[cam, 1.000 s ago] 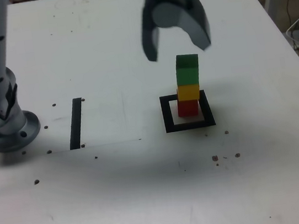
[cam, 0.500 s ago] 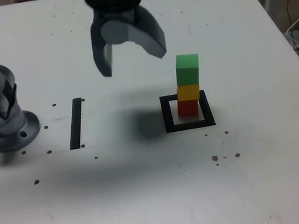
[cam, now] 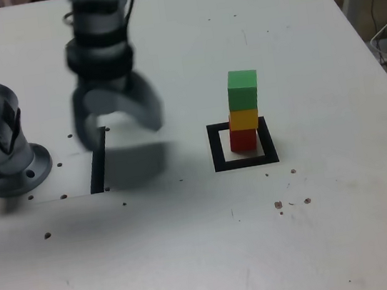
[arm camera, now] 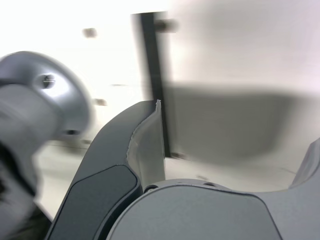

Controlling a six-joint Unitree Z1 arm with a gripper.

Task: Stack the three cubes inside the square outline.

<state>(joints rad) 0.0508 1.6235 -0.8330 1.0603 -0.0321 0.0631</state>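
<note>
At the exterior view's left stands the arm's base [cam: 5, 161], a rounded grey metal foot with bolt heads, just beside the gripper [cam: 120, 126]. The gripper hangs low over the table [cam: 195, 260] with its two curved, dark grey fingers [cam: 147, 110] spread apart and nothing between them. Right under it lies a straight black strip [cam: 98, 160], flat like tape; the wrist view shows the same strip [arm camera: 155, 75] running past one smooth, matte finger [arm camera: 137, 150], with the base [arm camera: 42, 95] blurred at the side.

Well apart from the gripper, towards the exterior view's right, is the square outline [cam: 245, 161], a thick black frame with a white middle. Inside it the three cubes stand in one column: the red cube [cam: 242, 140] on the table, the yellow cube [cam: 243, 119] on it, the green cube [cam: 243, 90] on top. They are plain, solid-coloured blocks with sharp edges and dull faces. The green one looks turned or set slightly off the two below, yet the column stands upright.

Judging from this, the stacking is done: all three cubes are piled within the outline and the empty gripper is off to the side. Nothing appears left but for the arm to rest.

The table is white and smooth, speckled with small dark holes or marks.
</note>
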